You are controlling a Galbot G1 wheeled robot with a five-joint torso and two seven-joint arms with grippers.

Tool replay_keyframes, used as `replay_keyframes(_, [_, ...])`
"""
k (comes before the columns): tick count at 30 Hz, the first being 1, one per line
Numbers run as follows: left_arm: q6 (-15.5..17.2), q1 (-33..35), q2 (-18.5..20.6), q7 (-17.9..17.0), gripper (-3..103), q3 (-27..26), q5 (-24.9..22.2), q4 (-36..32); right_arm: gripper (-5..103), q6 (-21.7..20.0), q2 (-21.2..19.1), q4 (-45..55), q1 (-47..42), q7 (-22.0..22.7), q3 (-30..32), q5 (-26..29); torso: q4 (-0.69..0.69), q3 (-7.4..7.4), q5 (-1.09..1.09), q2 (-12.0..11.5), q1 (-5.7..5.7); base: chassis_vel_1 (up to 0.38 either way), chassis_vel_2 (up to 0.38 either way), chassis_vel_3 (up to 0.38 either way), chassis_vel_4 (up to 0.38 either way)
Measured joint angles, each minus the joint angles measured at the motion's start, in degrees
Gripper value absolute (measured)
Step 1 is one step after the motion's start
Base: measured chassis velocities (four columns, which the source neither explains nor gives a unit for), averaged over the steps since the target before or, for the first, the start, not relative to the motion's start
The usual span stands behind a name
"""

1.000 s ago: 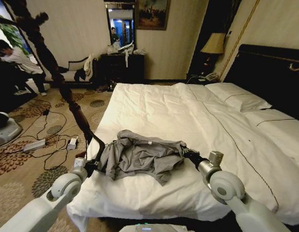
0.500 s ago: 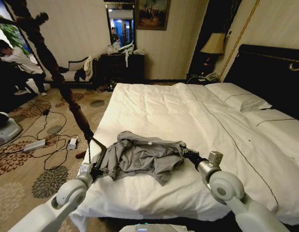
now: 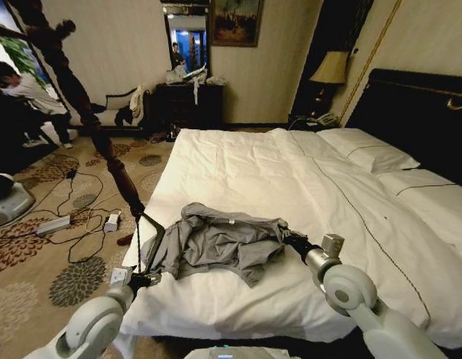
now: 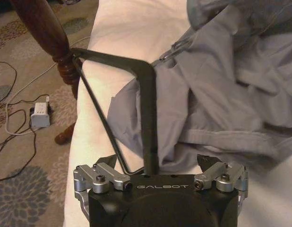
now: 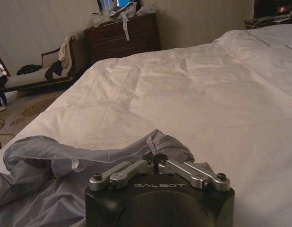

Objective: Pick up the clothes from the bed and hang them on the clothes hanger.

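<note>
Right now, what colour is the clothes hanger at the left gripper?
Black; the clothes hanger at the left gripper shows best in the left wrist view.

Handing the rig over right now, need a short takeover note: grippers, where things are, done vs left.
Left gripper: open around the clothes hanger, at the bed's near left edge; the hanger's far end reaches into the shirt.
Right gripper: shut on a fold of the grey shirt at its right side.
Shirt lies crumpled on the bed, near the foot.
Done: shirt gripped.
Left: get the shirt properly onto the hanger; it is not yet hung.
</note>
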Motion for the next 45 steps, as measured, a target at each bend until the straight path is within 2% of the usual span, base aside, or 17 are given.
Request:
replay_keyframes(6, [0.6, -3.7, 1.1, 0.9, 93, 2.5, 0.1, 2.9, 0, 0.0, -0.2, -0.2, 0.5, 0.0, -0.2, 0.2, -0.01, 0.00, 0.01, 0.0, 0.00, 0.000, 0.000, 0.000, 0.000])
replay_keyframes(20, [0.7, -5.2, 1.1, 2.2, 92, 5.8, 0.8, 6.5, 0, 0.1, -0.5, -0.5, 1.2, 0.1, -0.4, 1.1, 0.00, 0.00, 0.01, 0.0, 0.00, 0.000, 0.000, 0.000, 0.000])
replay_keyframes(23, [0.7, -5.3, 1.4, 2.3, 86, 6.4, 1.0, 6.6, 0, 0.1, -0.5, -0.5, 1.2, 0.2, -0.4, 1.1, 0.00, 0.00, 0.02, 0.0, 0.00, 0.000, 0.000, 0.000, 0.000])
replay_keyframes(25, [0.7, -5.2, 1.6, 2.6, 76, 6.9, 1.6, 7.0, 0, 0.1, -0.5, -0.5, 1.2, 0.2, -0.4, 1.2, 0.00, 0.00, 0.01, 0.0, 0.00, 0.000, 0.000, 0.000, 0.000])
replay_keyframes(28, [0.7, -5.1, 1.7, 2.9, 71, 7.1, 2.2, 7.3, 0, 0.1, -0.4, -0.6, 1.2, 0.2, -0.3, 1.2, 0.00, 0.00, 0.01, 0.0, 0.00, 0.000, 0.000, 0.000, 0.000])
replay_keyframes(29, [0.7, -5.1, 1.7, 3.0, 65, 7.2, 2.3, 7.3, 0, 0.1, -0.4, -0.6, 1.2, 0.2, -0.3, 1.2, 0.00, 0.00, 0.01, 0.0, 0.00, 0.000, 0.000, 0.000, 0.000])
replay_keyframes(30, [0.7, -5.1, 1.7, 3.0, 65, 7.2, 2.3, 7.3, 0, 0.1, -0.4, -0.6, 1.2, 0.2, -0.3, 1.2, 0.00, 0.00, 0.01, 0.0, 0.00, 0.000, 0.000, 0.000, 0.000])
replay_keyframes(34, [0.5, -4.8, 2.0, 3.4, 44, 6.9, 3.7, 7.2, 0, 0.1, -0.2, -0.9, 1.3, 0.2, -0.6, 1.1, 0.01, 0.00, 0.01, 0.0, 0.00, 0.000, 0.000, 0.000, 0.000])
replay_keyframes(36, [0.5, -4.5, 2.1, 3.4, 44, 6.6, 3.7, 6.8, 0, 0.1, -0.2, -0.9, 1.3, 0.2, -0.6, 1.1, 0.01, 0.00, 0.01, 0.0, 0.00, 0.000, 0.000, 0.000, 0.000])
replay_keyframes(38, [0.5, -3.3, 2.3, 3.5, 36, 5.8, 3.7, 5.2, 0, 0.1, -0.2, -1.0, 1.3, 0.2, -0.6, 1.0, 0.00, 0.00, 0.00, 0.0, 0.01, 0.000, 0.000, 0.000, 0.000])
replay_keyframes(39, [0.5, -3.3, 2.3, 3.5, 36, 5.8, 3.7, 5.2, 0, 0.1, -0.2, -1.0, 1.3, 0.2, -0.6, 1.0, 0.00, 0.00, 0.00, 0.0, 0.01, 0.000, 0.000, 0.000, 0.000])
replay_keyframes(40, [0.4, -2.8, 2.4, 3.6, 28, 5.5, 3.7, 4.7, 0, 0.1, -0.3, -1.0, 1.2, 0.2, -0.6, 1.0, 0.00, 0.00, 0.02, 0.0, 0.00, 0.000, 0.000, 0.000, 0.000])
replay_keyframes(41, [0.4, -2.5, 2.3, 3.7, 28, 5.4, 3.9, 4.6, 0, 0.1, -0.3, -1.0, 1.2, 0.1, -0.6, 1.0, 0.01, 0.00, 0.02, 0.0, 0.00, 0.000, 0.000, 0.000, 0.000])
replay_keyframes(42, [0.3, -2.5, 2.1, 3.8, 34, 5.4, 4.0, 4.7, 0, 0.1, -0.2, -1.0, 1.2, 0.1, -0.6, 1.0, 0.01, 0.00, 0.01, 0.0, 0.00, 0.000, 0.000, 0.000, 0.000])
replay_keyframes(44, [0.3, -2.7, 1.9, 3.9, 31, 5.4, 4.3, 5.1, 0, 0.1, -0.2, -1.0, 1.2, 0.1, -0.6, 1.0, 0.00, 0.00, 0.00, 0.0, 0.00, 0.000, 0.000, 0.000, 0.000])
replay_keyframes(45, [0.1, -2.9, 1.6, 4.2, 26, 5.6, 4.7, 5.6, 0, 0.1, -0.1, -1.0, 1.2, 0.1, -0.8, 1.0, 0.00, 0.00, 0.00, 0.0, 0.00, 0.000, 0.000, 0.000, 0.000])
